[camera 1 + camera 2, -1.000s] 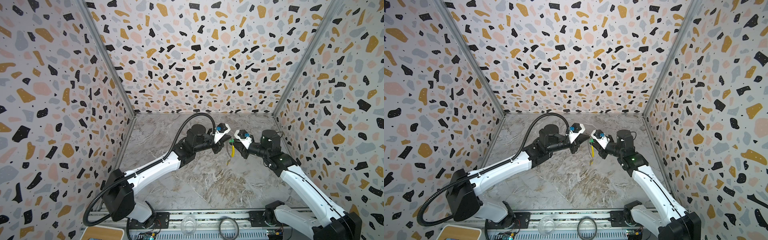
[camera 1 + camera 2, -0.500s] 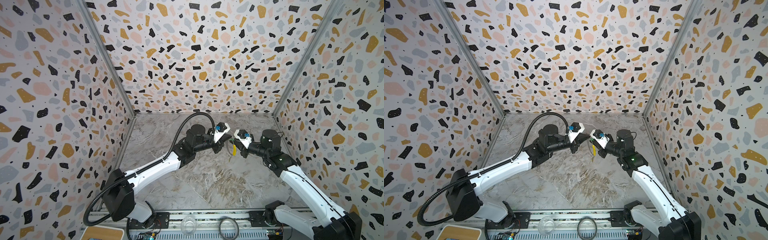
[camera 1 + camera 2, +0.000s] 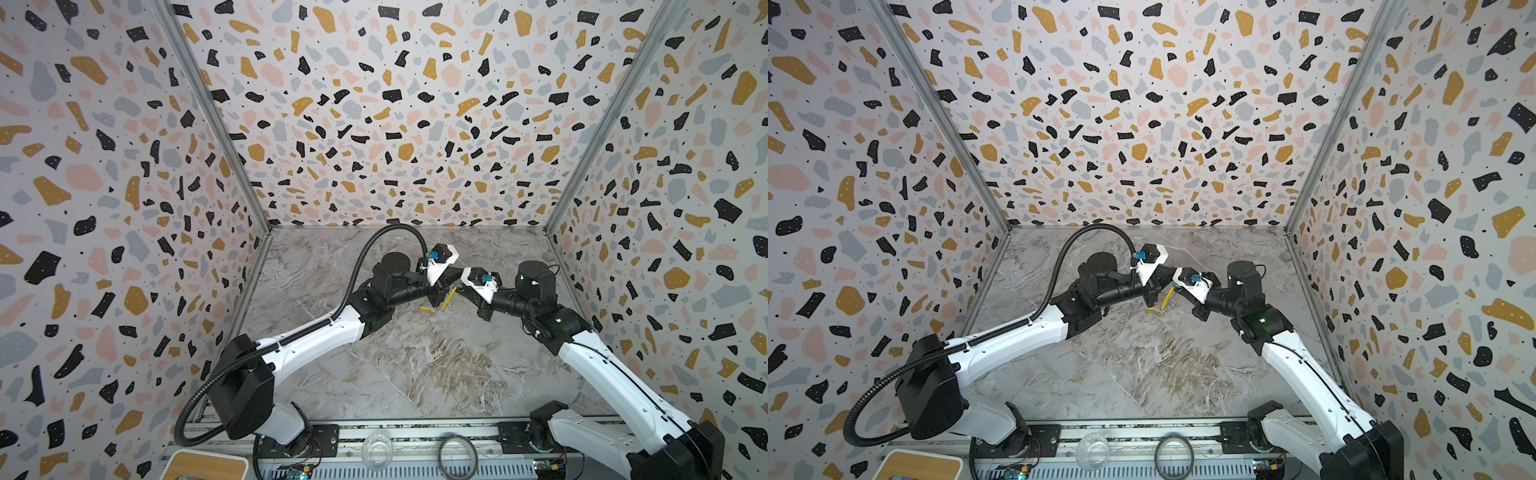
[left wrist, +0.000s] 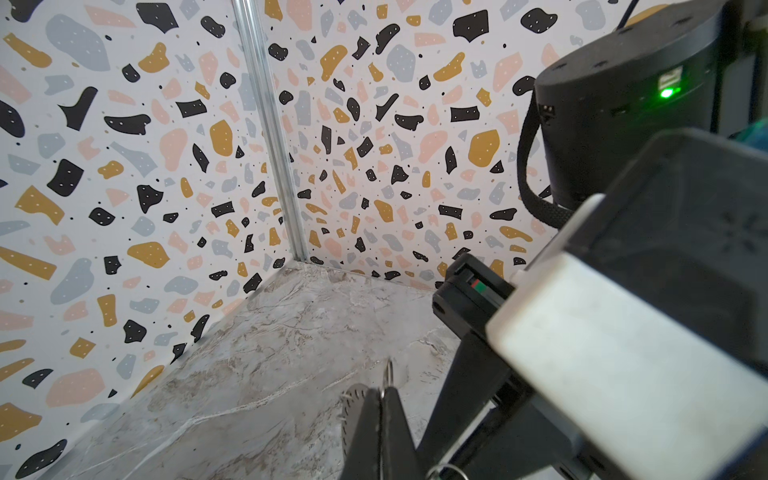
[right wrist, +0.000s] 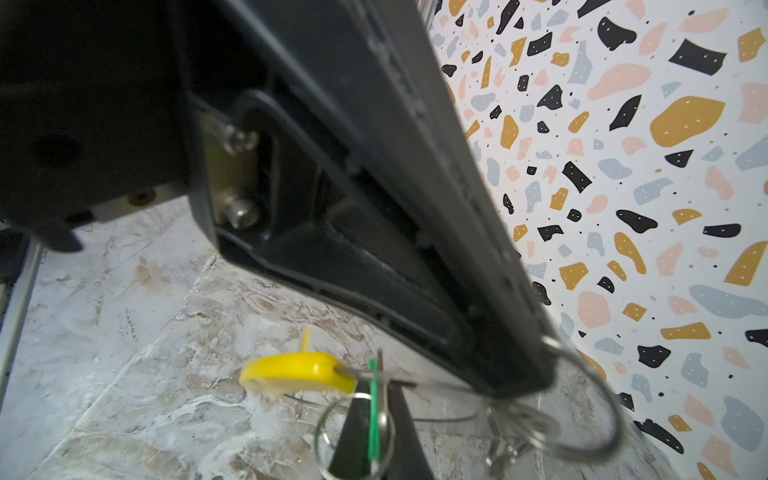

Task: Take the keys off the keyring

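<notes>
My two grippers meet tip to tip above the middle of the back of the floor in both top views. My left gripper [image 4: 384, 395] is shut on the thin silvery wire of the keyring [image 4: 389, 371]; its loop [image 5: 618, 415] curves out past that gripper's black finger [image 5: 490, 332]. My right gripper [image 5: 374, 415] is shut on the green tag [image 5: 374, 415] of one key, seen edge-on with a small split ring [image 5: 322, 419] around it. The yellow-tagged key [image 5: 299, 372] hangs beside the jaws, its tag [image 3: 446, 299] dangling below the tips [image 3: 1165, 300].
Terrazzo walls close in the marbled floor [image 3: 415, 365] on three sides. On the front rail sit a dark thick ring [image 3: 457, 455], a clear glass cup [image 3: 377, 451] and a wood-topped box [image 3: 208, 465]. A black cable [image 3: 374, 249] arches over the left arm.
My right gripper's jaws have closed on the green tag and it has edged closer to the left gripper. The hanging yellow piece has swung up a little. The left gripper stayed shut.
</notes>
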### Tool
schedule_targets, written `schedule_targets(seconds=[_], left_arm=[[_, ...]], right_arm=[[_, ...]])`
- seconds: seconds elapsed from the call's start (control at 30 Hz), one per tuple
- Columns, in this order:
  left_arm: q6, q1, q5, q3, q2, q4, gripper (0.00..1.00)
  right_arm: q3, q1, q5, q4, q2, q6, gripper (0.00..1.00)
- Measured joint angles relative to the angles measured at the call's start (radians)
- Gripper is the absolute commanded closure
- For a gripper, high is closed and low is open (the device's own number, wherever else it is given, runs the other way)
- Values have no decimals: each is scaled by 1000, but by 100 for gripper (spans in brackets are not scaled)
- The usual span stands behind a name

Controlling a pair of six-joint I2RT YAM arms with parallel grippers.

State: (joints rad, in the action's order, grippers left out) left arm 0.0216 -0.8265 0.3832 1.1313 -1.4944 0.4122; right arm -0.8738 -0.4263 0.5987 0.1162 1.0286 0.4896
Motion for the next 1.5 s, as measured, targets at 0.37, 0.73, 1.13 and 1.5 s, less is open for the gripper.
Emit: schedule_targets(seconds=[0.37,0.73,1.13,1.5], left_arm=[[-4,1,-35,-35,10,29,100],[46,40,-144,-85,86,-51,100],[42,90,-229,-240,114,-99,100],[15,104,-282,-314,142,-101,100]], right_arm=[[-13,-3,-34,39,6,29,100],[66,175,-134,42,-68,11,99],[207,176,-293,-13,195,-56,95],[207,160,-406,-70,434,-62,94]])
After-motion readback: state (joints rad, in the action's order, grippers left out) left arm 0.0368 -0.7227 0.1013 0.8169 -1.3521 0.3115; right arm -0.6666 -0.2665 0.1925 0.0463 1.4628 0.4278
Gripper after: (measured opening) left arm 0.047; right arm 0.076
